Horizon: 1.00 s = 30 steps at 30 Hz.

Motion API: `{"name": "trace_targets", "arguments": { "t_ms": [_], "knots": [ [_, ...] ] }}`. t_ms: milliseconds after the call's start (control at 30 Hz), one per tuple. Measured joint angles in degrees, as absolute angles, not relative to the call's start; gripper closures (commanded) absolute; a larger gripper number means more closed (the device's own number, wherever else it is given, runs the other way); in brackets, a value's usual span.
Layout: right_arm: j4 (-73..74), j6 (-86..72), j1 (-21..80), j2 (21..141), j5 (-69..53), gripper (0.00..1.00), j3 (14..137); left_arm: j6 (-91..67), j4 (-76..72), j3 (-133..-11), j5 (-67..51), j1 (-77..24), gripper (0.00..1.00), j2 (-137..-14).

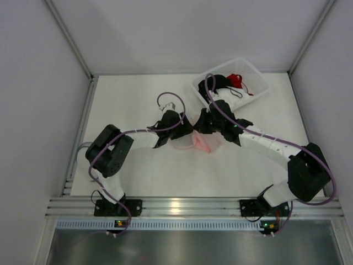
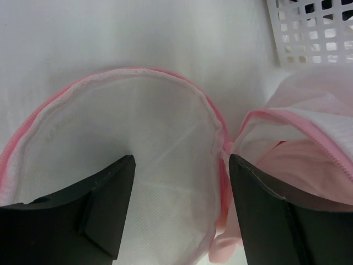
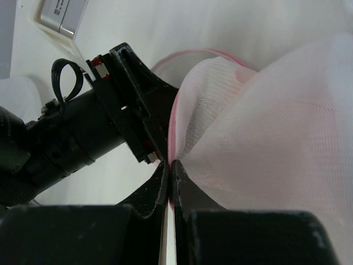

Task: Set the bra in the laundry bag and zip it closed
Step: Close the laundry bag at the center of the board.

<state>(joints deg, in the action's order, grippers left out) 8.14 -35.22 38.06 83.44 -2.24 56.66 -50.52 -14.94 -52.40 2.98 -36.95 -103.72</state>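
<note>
The laundry bag (image 1: 182, 144) is white mesh with a pink zipper edge and lies open at the table's middle. In the left wrist view its one half (image 2: 138, 121) lies flat as a round cup. The other half at the right holds the pink bra (image 2: 298, 160), which also shows in the top view (image 1: 204, 144). My left gripper (image 2: 181, 160) is open, its jaws astride the flat half near the hinge. My right gripper (image 3: 170, 163) is shut on the bag's pink zipper edge, lifting the mesh (image 3: 265, 121). The two grippers (image 1: 171, 124) (image 1: 207, 124) are close together.
A white slatted basket (image 1: 256, 77) stands at the back right with black and red garments in it; its corner shows in the left wrist view (image 2: 309, 33). The left arm's wrist (image 3: 110, 121) is right next to my right gripper's fingers.
</note>
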Motion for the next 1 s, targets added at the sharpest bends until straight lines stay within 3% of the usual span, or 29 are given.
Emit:
{"name": "trace_targets", "arguments": {
  "t_ms": [267, 400, 433, 600, 767, 1000],
  "knots": [
    [7.46, -36.21, 38.06, 83.2, -3.14, 1.0, 55.64, -49.82, -18.22, -53.3, 2.37, -38.48, 0.25, -104.42],
    [6.57, -36.53, 38.06, 82.02, -3.27, 1.0, 54.81, -48.27, -22.24, -53.19, 0.01, -38.41, 0.28, -104.99],
    [6.66, -36.58, 38.06, 81.65, -3.27, 1.0, 54.7, -48.07, -23.2, -53.17, -0.64, -38.41, 0.34, -105.23],
    [8.14, -36.47, 37.8, 79.29, -2.02, 1.0, 53.54, -46.83, -25.34, -52.6, -1.23, -39.24, 0.34, -105.82],
    [12.14, -35.97, 37.15, 76.47, 1.83, 1.0, 52.77, -43.53, -15.62, -52.53, 4.45, -39.81, 0.27, -102.87],
    [14.59, -36.23, 33.54, 74.06, 3.31, 1.0, 48.9, -37.01, -0.45, -53.69, 12.78, -39.4, 0.2, -84.84]
  ]
}}
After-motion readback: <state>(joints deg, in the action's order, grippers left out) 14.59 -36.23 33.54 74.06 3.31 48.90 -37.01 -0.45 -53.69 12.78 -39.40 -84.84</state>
